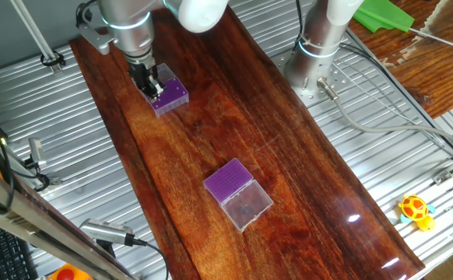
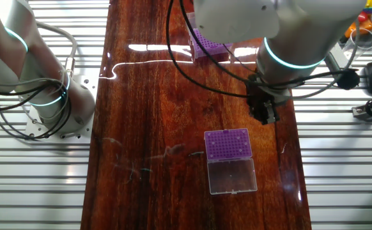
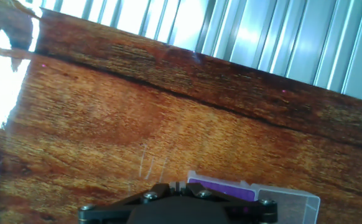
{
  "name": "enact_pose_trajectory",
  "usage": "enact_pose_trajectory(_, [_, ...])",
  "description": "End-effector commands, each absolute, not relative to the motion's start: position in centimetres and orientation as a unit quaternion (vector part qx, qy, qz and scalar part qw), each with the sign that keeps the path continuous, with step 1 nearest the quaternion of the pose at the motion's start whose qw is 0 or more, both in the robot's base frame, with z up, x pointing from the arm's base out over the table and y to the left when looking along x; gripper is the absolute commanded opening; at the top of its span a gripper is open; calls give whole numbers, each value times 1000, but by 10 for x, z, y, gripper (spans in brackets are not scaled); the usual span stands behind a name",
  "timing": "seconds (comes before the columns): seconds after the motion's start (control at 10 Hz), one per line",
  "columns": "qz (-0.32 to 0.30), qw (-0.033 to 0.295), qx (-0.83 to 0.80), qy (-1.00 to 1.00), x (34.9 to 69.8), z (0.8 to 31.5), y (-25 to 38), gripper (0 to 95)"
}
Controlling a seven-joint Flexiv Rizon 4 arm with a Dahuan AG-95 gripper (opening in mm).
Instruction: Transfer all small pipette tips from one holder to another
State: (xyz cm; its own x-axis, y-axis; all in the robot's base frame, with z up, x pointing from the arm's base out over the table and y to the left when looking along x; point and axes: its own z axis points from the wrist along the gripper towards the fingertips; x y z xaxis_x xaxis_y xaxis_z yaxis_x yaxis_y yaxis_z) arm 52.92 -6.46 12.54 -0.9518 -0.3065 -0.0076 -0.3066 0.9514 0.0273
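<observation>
White-grey arm (image 2: 250, 22), glowing cyan ring, black cables, black hand (image 2: 266, 113), screws visible.

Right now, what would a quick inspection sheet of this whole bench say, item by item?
Surface: long glossy wooden board lying on a ribbed metal table.
Job's things: two purple tip boxes; the near box has its clear lid open, the far box sits under the arm. Single tips are too small to make out.
Clutter: yellow toy and green item off the board.
Gripper: gripper hangs close over the far box; it is shut.
Cables: black cables loop over the board; grey cable crosses the metal table.
Surroundings: second arm's base stands beside the board.
</observation>
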Motion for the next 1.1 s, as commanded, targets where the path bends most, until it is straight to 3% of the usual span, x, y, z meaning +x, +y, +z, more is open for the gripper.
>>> enact_pose_trajectory(0.1, [10,-8,-172,985,530,126,-65,0])
enact_pose_trajectory(0.4, [6,-19,-177,984,530,126,-65,0])
enact_pose_trajectory(0.5, [7,-20,-178,984,530,124,-65,190])
enact_pose_trajectory(1.1, [15,-16,-172,985,532,98,-84,190])
